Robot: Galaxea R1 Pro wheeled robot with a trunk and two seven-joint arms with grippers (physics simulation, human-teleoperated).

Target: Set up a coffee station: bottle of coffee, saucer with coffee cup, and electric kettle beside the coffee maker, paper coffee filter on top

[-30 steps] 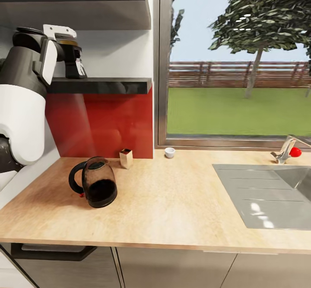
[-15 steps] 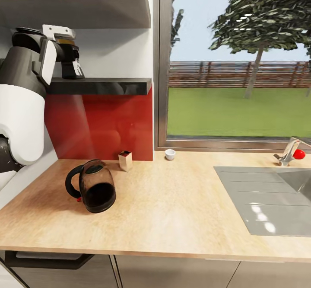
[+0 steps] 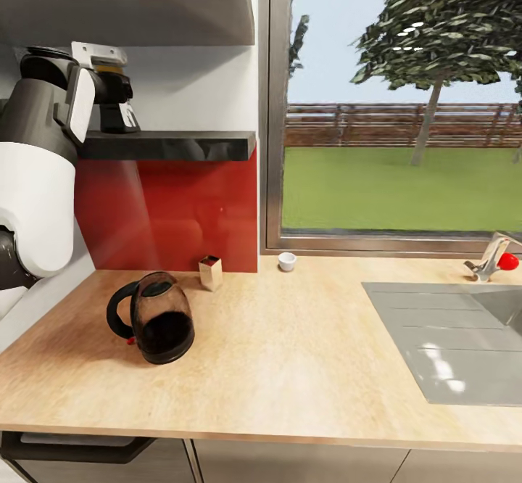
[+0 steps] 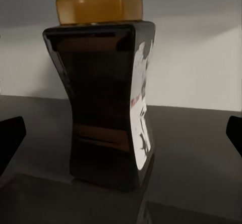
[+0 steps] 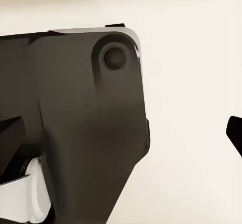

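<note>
Left claw (image 3: 119, 109): reaching onto the kitchen shelf (image 3: 181, 145), fingers (image 4: 10, 138) standing wide apart on either side of the bottle of coffee (image 4: 103, 100), not touching it.
Bottle of coffee: standing upright on the shelf, yellow lid on top, pale label turned to one side.
Electric kettle (image 3: 156, 318): sitting on the desk (image 3: 290, 367) below the shelf.
Small open carton (image 3: 210, 271): standing against the red backsplash (image 3: 174, 215).
Coffee cup (image 3: 287, 261): resting by the window sill.
Sink (image 3: 449, 338): lying at far right.
Right claw (image 5: 123, 143): fingers spread apart, holding nothing.
</note>
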